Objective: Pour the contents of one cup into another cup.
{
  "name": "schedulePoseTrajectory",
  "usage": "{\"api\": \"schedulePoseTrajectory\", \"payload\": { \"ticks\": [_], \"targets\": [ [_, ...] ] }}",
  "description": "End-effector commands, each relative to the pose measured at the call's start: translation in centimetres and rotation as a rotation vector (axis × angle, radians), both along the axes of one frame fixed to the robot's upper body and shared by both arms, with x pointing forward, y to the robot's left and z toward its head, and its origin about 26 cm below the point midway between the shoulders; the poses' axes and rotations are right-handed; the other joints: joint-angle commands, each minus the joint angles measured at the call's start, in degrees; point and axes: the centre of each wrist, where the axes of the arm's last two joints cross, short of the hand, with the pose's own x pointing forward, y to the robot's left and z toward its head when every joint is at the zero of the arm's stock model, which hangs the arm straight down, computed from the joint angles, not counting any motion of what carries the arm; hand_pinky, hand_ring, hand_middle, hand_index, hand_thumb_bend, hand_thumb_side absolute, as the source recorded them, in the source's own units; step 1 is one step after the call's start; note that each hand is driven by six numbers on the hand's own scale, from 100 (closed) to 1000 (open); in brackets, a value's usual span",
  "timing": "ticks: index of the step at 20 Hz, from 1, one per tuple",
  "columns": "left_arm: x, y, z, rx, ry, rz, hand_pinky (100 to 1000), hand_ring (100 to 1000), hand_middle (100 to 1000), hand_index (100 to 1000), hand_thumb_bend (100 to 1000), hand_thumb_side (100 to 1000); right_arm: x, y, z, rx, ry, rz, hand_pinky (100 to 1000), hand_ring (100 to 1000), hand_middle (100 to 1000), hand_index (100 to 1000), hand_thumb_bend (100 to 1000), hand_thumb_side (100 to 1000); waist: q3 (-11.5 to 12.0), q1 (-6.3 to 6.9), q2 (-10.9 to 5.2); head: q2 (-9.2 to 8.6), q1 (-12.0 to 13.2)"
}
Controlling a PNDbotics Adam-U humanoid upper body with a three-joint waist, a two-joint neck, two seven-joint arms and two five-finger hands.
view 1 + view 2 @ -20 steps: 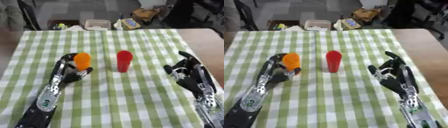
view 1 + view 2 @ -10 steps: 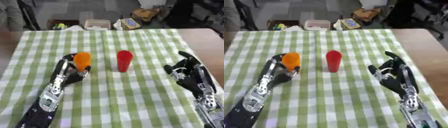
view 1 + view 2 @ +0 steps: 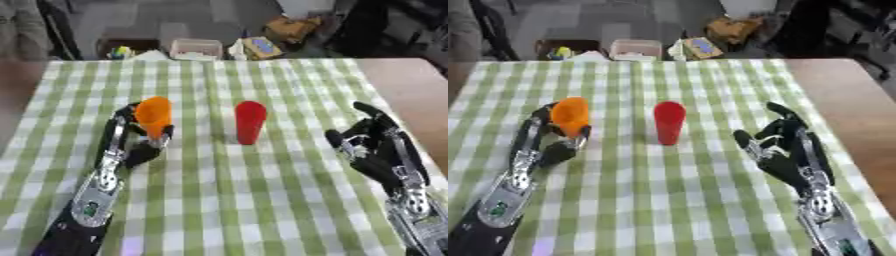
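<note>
An orange cup (image 3: 155, 116) is held left of centre just above the green checked cloth, tilted a little. My left hand (image 3: 138, 140) has its fingers and thumb curled round the cup's lower part. A red cup (image 3: 249, 121) stands upright in the middle of the cloth, apart from both hands. My right hand (image 3: 374, 148) is held open above the right side of the cloth, fingers spread, well right of the red cup. What is inside either cup does not show.
The checked cloth (image 3: 227, 200) covers most of the table; bare wood (image 3: 411, 90) shows on the right. Beyond the far edge sit a white box (image 3: 195, 49), a yellow-and-blue packet (image 3: 255, 46) and other clutter on the floor.
The orange cup has risen slightly in my left hand and leans a bit. The red cup and the right hand stay where they were.
</note>
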Motion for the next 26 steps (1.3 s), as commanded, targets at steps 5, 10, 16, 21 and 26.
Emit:
{"api": "schedulePoseTrajectory", "payload": {
  "ticks": [5,10,16,21,26],
  "targets": [
    [-1.0,1.3,3.4,-0.024,-0.083,-0.003,474,483,359,609,129,128,1.0,-0.3,1.1,-0.055,-0.016,0.028,441,541,398,872,620,362,1.0,0.22,-1.31,-0.66,-0.8],
    [-2.4,2.3,4.4,-0.037,-0.093,-0.015,432,404,259,553,178,116,2.2,-0.3,1.6,-0.120,-0.021,0.049,439,539,397,871,621,362,2.0,0.63,-1.78,-0.60,-1.7],
    [-4.3,3.2,5.2,-0.063,-0.101,-0.035,408,358,204,506,178,116,4.0,0.0,2.1,-0.187,-0.031,0.067,437,539,394,869,623,355,3.2,1.10,-2.24,-0.56,-2.8],
    [-5.5,3.4,5.5,-0.085,-0.088,-0.060,410,361,207,508,170,118,5.7,0.3,1.7,-0.269,-0.040,0.064,479,605,444,887,689,304,4.7,1.46,-2.45,-0.66,-4.0],
    [-6.1,3.2,5.4,-0.094,-0.074,-0.079,416,368,213,514,191,122,6.8,0.7,0.5,-0.362,-0.052,0.080,548,686,485,909,700,353,5.8,1.76,-2.44,-0.61,-4.4]
  ]
}}
